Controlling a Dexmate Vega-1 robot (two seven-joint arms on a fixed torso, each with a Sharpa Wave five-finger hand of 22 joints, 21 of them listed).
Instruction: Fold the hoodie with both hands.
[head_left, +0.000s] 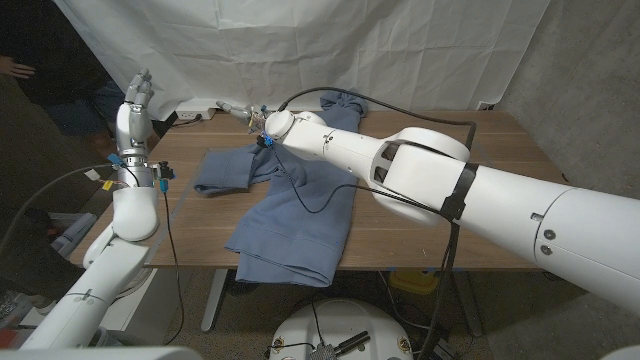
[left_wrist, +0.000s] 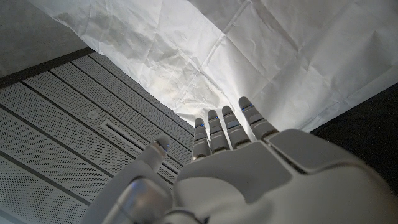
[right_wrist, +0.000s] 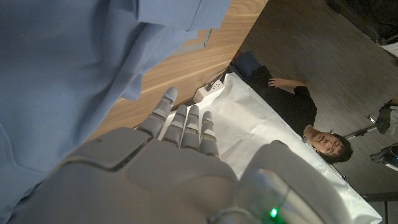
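While the left robot hand (head_left: 137, 93) hangs raised and spread off the wooden bench's (head_left: 440, 225) left edge, the right robot hand (head_left: 243, 112), fingers extended and empty, hovers nearer the rumpled blue fabric hoodie (head_left: 290, 210), whose long axis runs near to far.

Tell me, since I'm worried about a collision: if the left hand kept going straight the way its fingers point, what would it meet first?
Probably nothing near. The left hand is raised beside the table, holding nothing, fingers pointing up. Its wrist view shows the white backdrop sheet and panelled ceiling ahead, though depth is unclear.

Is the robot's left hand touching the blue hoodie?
No, the left hand is raised in the air beside the table, open and empty, away from the hoodie.
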